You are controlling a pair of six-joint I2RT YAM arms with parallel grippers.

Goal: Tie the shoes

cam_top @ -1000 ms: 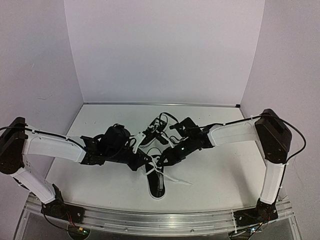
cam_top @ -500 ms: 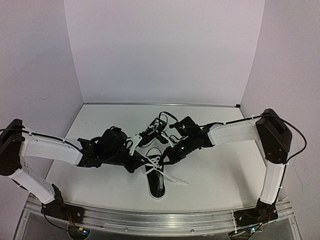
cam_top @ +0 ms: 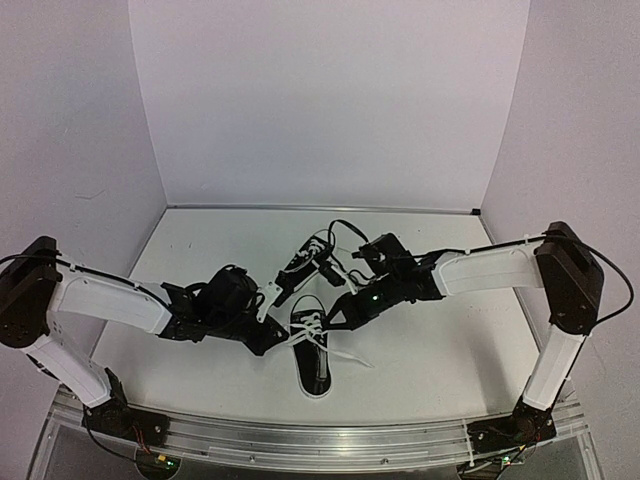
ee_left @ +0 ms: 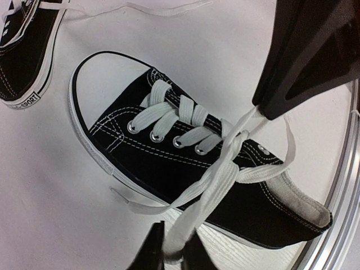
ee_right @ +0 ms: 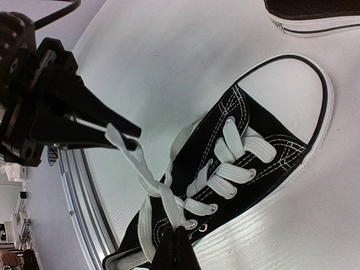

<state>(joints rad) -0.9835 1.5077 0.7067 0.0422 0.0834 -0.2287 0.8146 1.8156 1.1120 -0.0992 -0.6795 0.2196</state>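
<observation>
The near shoe [cam_top: 312, 345] lies on the bench [cam_top: 450, 350], long way front to back, toe at the back. The left gripper [ee_left: 171, 251] pinches one lace [ee_left: 205, 194] on the shoe's left — the right gripper [ee_right: 174, 250] pinches the other lace [ee_left: 246, 125] on its right. Each should pull outward, I think.

There are two black sneakers on one white table [cam_top: 440, 350], the near shoe [cam_top: 314, 365] and a second shoe [cam_top: 305, 258] just beyond its toe, two white lace ends [ee_left: 214, 185] rising from the near shoe, and two arms flanking it, each bearing one gripper: the left gripper [cam_top: 280, 336] and the right gripper [cam_top: 333, 321].
</observation>
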